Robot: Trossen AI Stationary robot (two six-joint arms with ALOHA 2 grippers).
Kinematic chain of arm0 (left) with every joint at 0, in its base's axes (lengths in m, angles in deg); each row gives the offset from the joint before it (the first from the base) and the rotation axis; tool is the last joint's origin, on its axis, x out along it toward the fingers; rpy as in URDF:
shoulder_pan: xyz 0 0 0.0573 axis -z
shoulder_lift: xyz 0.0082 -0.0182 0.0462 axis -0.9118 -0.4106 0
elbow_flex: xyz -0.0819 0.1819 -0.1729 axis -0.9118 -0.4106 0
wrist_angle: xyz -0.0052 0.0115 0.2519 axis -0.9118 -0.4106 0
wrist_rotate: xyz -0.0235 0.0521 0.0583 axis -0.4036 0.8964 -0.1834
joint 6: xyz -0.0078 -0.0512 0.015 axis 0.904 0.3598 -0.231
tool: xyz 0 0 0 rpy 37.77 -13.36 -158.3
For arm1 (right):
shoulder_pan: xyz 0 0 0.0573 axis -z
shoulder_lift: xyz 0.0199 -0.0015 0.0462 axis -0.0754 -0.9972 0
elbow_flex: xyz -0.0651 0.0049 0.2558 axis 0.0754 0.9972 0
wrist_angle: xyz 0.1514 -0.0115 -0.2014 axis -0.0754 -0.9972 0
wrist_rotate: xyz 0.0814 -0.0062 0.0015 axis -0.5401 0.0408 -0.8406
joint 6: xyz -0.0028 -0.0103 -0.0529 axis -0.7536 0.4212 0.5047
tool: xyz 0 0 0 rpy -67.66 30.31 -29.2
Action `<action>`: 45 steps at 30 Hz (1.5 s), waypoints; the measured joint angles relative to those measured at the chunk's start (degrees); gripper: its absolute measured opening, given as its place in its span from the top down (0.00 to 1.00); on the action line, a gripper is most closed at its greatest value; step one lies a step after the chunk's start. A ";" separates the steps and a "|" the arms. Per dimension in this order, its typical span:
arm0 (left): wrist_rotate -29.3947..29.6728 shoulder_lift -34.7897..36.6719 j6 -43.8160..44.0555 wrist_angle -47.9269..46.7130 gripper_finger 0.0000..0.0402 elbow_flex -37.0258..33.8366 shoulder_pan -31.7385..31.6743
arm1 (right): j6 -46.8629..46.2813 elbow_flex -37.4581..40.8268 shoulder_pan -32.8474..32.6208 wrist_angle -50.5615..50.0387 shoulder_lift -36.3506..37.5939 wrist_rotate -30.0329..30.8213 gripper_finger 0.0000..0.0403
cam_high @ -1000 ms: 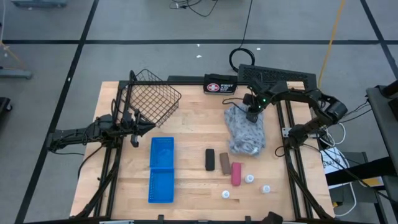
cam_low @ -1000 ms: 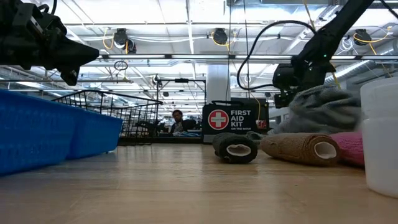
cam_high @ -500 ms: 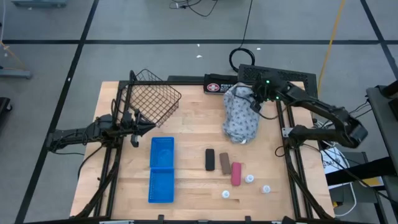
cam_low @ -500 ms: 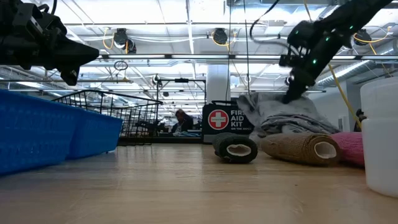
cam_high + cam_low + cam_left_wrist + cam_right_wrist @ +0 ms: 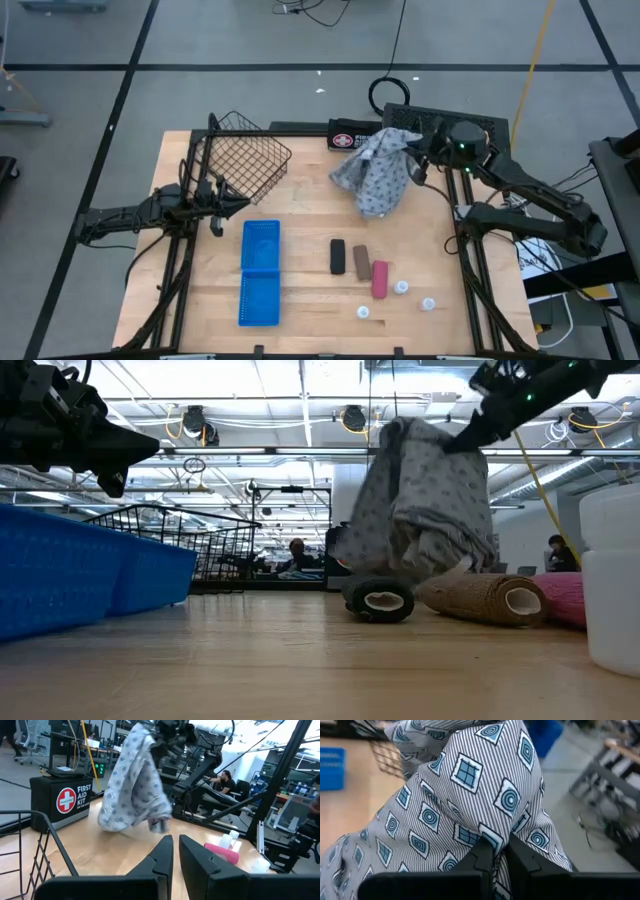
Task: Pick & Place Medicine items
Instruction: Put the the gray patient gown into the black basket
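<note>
A grey patterned cloth [image 5: 375, 172] hangs from my right gripper [image 5: 415, 158] over the table's far right part; it also shows in the low view [image 5: 420, 510] and the left wrist view [image 5: 135, 785]. The medicine items lie on the table toward its near right: a black oblong [image 5: 338, 257], a brown oblong [image 5: 360, 261], a pink tube [image 5: 380, 279] and three white bottles [image 5: 401, 287]. My left gripper [image 5: 215, 212] waits shut beside the wire basket [image 5: 245, 155], holding nothing. My right gripper [image 5: 499, 845] pinches a bunched fold of the cloth [image 5: 487, 832] at its upper end between the two fingers; several layers sit in the pinch. The fingers come in slanting from the table's right. The cloth hangs slack below them and looks lifted clear.
A blue tray [image 5: 260, 272] lies left of the medicine items. The black first-aid pouch [image 5: 352, 140] stands at the far edge, partly behind the cloth. Bare wood lies between basket and cloth. A person [image 5: 297, 552] sits in the room beyond.
My right gripper has risen and moved toward the far edge with the cloth. The cloth lay as a heap on the table; it has been drawn up until it hangs, and its lower end has swung toward the table's left and far side.
</note>
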 joint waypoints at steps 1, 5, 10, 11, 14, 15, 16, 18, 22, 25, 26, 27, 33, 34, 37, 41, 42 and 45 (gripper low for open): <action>0.00 0.01 0.00 0.00 0.91 0.00 0.00 | 0.05 0.00 -1.09 0.55 0.49 -0.06 0.97; 0.00 0.00 0.00 0.00 0.91 0.00 0.00 | 1.19 0.00 -5.84 3.09 1.34 -0.12 0.97; 0.00 0.00 0.00 0.01 0.91 0.00 0.00 | 4.30 0.00 -11.69 5.99 1.30 -0.14 0.97; 0.00 0.01 0.00 0.00 0.91 0.00 0.00 | 5.13 0.00 -12.77 6.46 1.30 -0.14 0.97; 0.01 0.00 0.00 0.02 0.91 0.00 0.00 | 6.51 0.00 -15.37 7.83 1.30 -0.16 0.97; 0.02 0.00 0.00 0.09 0.91 0.00 0.00 | 7.36 0.00 -16.20 8.34 1.30 -0.14 0.97; 0.02 0.00 0.00 0.31 0.91 0.00 0.00 | 8.53 -0.04 -17.07 8.50 1.31 -0.14 0.97; 0.02 0.02 0.00 0.82 0.91 0.00 0.00 | 10.80 -0.07 -18.77 8.47 1.32 -0.14 0.97; 1.89 0.00 -2.15 2.37 0.91 0.00 0.00 | 13.09 -0.07 -21.12 8.73 0.74 -0.16 0.97; 2.55 0.02 -1.70 4.75 0.91 0.00 0.00 | 13.36 -0.07 -21.83 9.70 0.32 -0.14 0.97; 2.48 0.00 -0.42 5.24 0.91 0.00 0.00 | 13.36 -0.07 -21.99 9.82 0.14 -0.14 0.97; 2.30 0.00 1.00 5.85 0.91 0.00 0.00 | 13.36 -0.07 -22.16 9.81 -0.01 -0.13 0.97; 3.43 0.00 4.08 9.12 0.91 0.00 0.00 | 13.30 -0.07 -22.22 11.08 -0.69 -0.12 0.97; 3.45 0.00 5.21 9.46 0.91 0.00 0.00 | 13.30 -0.07 -22.22 11.26 -0.88 -0.12 0.97; 4.53 0.00 6.08 9.58 0.91 0.00 -0.03 | 13.32 -0.07 -22.22 11.71 -1.30 -0.10 0.97; 8.32 0.00 6.48 9.56 0.91 0.00 -0.08 | 13.30 -0.07 -22.22 11.83 -2.06 -0.10 0.97; 8.18 0.00 6.54 9.56 0.91 0.00 -0.07 | 13.30 -0.07 -22.22 11.80 -2.25 -0.10 0.97; 7.54 0.00 7.33 10.42 0.91 0.00 -0.07 | 13.30 -0.07 -22.22 11.98 -3.04 0.10 0.97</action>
